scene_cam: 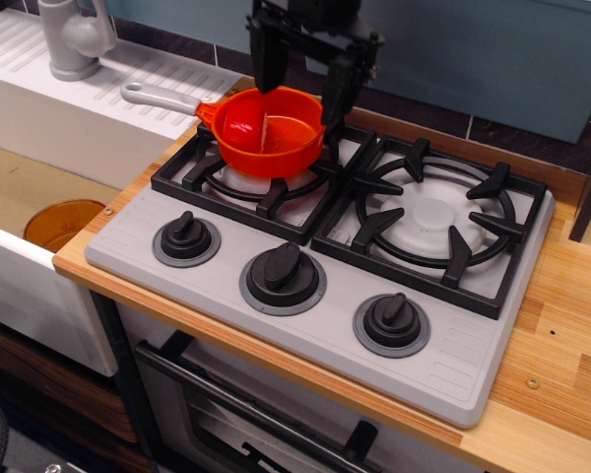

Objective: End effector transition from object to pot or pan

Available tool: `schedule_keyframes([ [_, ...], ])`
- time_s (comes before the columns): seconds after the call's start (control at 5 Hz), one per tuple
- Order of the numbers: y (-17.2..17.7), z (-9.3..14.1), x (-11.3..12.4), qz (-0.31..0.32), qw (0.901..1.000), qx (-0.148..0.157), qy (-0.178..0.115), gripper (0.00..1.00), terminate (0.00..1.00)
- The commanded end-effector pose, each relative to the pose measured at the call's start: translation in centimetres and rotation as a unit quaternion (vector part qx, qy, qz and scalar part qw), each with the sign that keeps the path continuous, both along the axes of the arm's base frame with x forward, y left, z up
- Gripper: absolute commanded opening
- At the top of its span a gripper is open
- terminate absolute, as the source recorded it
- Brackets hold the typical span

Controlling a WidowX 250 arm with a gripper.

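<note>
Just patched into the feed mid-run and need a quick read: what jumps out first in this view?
The bright orange-red saucepan stands out, sitting on the left burner grate of the grey toy stove, its light-grey handle pointing back-left toward the white sink counter. Right above its far rim hangs the black gripper, fingers spread apart, one by the rim's back edge and one at its right side. A brownish-orange dish lies down in the sink basin at left.

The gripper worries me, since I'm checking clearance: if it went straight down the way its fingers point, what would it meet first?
Probably the far rim of the orange saucepan: the open gripper hangs with its fingers straddling that rim, though depth is uncertain from this single view.
</note>
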State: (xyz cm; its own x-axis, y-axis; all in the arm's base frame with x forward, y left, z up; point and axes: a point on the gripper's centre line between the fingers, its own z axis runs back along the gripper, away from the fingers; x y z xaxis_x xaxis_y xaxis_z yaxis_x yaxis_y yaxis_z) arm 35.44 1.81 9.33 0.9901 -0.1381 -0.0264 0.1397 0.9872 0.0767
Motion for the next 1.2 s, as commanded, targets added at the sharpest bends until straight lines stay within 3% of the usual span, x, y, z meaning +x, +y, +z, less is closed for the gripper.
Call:
schedule_keyframes([
  [0.0,-0.1,0.8,1.2,-0.011,0.9973,-0.006,-0.072,1.0,0.0],
  [0.6,-0.1,-3.7,0.1,-0.021,0.9957,-0.035,-0.083,1.0,0.0],
  [1.0,-0.1,-3.7,0.1,-0.021,0.9957,-0.035,-0.083,1.0,0.0],
])
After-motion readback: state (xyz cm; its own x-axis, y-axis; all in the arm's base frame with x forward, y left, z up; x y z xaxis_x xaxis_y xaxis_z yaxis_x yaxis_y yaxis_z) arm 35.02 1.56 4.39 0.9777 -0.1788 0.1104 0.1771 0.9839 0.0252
